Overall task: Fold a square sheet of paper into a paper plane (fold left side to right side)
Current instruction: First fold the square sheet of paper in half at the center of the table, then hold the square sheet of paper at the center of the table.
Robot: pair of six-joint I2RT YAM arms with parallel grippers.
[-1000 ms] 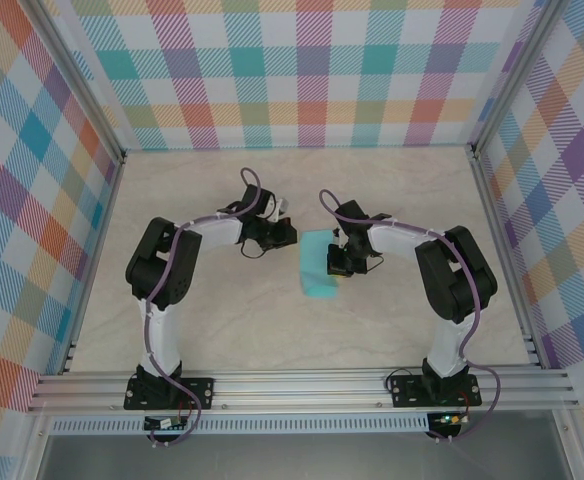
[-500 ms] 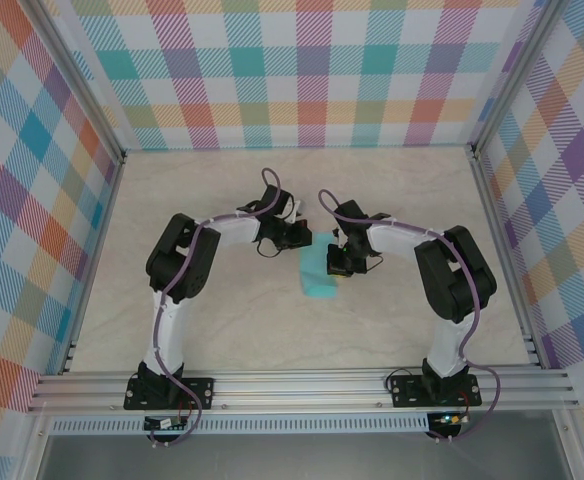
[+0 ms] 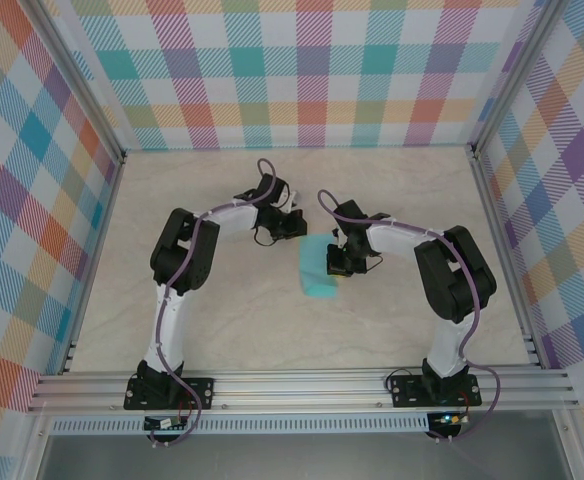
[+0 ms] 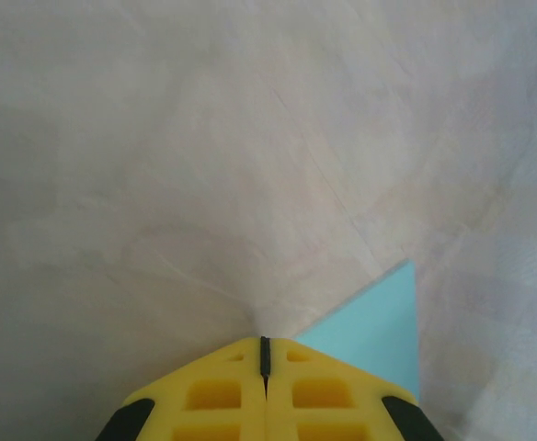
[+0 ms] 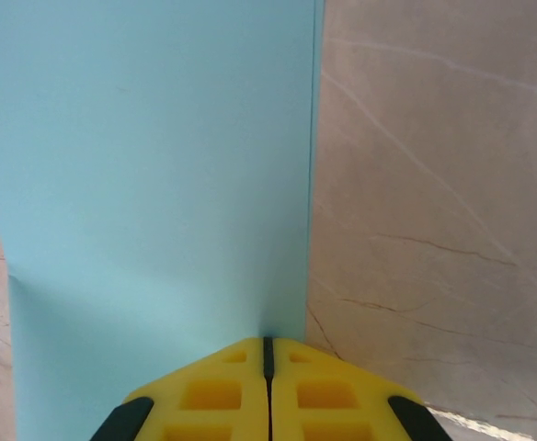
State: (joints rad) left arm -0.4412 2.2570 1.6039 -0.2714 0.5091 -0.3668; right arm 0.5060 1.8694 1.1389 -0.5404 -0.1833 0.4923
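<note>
Overhead, the light-turquoise sheet of paper (image 3: 317,280) lies flat on the table (image 3: 222,320) between the two arms, already a narrow upright rectangle rather than a square, so the left-to-right fold looks made. Over the last second the left gripper (image 3: 298,227) has moved only a short way and now sits just beside the sheet's far left corner, while the right gripper (image 3: 337,266) has stayed where it was, over the sheet's right edge; the paper itself has not shifted. From the left wrist, the left gripper (image 4: 265,354) has its yellow fingers pressed together with nothing between them, hovering over bare table, and one sharp corner of the sheet of paper (image 4: 379,331) pokes in just to the right of the tips. From the right wrist, the right gripper (image 5: 268,344) is likewise fully closed and empty, its tips over the sheet of paper (image 5: 158,165) close beside the long straight right edge, probably pinning it down. The left arm's approach suggests it is about to run along the fold to crease it, or to start a nose corner.
</note>
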